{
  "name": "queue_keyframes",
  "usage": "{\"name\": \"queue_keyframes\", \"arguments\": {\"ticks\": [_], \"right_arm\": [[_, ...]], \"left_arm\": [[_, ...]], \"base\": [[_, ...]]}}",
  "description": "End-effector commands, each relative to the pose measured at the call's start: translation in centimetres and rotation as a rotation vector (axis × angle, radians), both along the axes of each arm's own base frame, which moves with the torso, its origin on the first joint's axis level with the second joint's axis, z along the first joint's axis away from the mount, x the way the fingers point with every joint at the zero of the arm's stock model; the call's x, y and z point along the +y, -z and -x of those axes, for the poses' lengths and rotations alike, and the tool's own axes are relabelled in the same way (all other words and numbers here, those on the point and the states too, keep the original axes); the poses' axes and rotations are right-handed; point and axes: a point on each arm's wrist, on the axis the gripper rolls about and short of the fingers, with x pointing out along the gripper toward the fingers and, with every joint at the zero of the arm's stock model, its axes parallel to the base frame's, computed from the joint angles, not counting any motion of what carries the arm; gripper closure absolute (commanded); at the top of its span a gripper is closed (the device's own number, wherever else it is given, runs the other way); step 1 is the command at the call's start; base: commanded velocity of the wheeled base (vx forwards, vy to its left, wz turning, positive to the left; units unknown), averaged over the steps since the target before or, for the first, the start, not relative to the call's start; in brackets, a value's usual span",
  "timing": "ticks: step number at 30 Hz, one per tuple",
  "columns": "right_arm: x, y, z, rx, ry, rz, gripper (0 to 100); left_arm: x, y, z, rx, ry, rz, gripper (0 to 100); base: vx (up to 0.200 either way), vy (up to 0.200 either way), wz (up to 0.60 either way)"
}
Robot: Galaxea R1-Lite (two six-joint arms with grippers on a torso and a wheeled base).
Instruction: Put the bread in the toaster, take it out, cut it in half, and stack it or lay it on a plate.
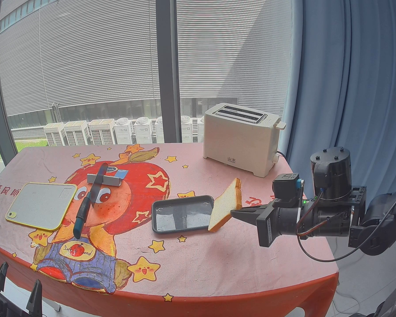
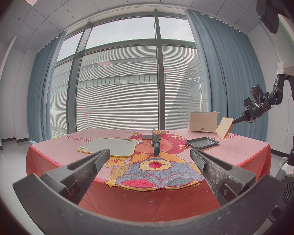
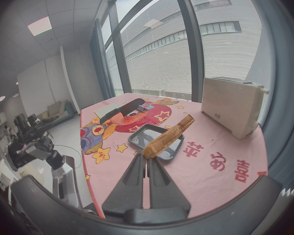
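Over the bench (image 1: pixel 233 260), the right end effector (image 1: pixel 236 211), clamped on the bread (image 1: pixel 224 202), should turn it edge-down and centre it over a toaster (image 1: pixel 238 144) slot.

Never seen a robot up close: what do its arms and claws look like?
Both are matte black. The right gripper has two long tapered fingers; the right arm behind carries a boxy block, a round cylinder, thin looping cables and a green light. The left gripper has scuffed wedge-shaped fingers.
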Motion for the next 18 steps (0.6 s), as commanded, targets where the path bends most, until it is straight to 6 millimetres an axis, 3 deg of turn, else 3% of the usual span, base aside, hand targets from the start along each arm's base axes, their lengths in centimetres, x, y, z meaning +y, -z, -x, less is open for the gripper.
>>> {"name": "queue_keyframes", "arguments": {"ticks": [1,11,18], "right_arm": [[-0.9,-0.6,0.0,-0.038,0.024,0.022,100],[-2.4,-1.3,0.5,-0.090,0.033,0.121,100],[-4.0,-1.6,0.6,-0.223,-0.025,0.239,100]], "left_arm": [[0.0,0.5,0.0,0.001,-0.001,0.000,0],[0.0,0.5,0.0,0.001,-0.001,0.000,0],[0.0,0.5,0.0,0.001,-0.001,-0.001,0]], "base": [[0.000,0.000,0.00],[0.000,0.000,0.00],[0.000,0.000,0.00]]}}
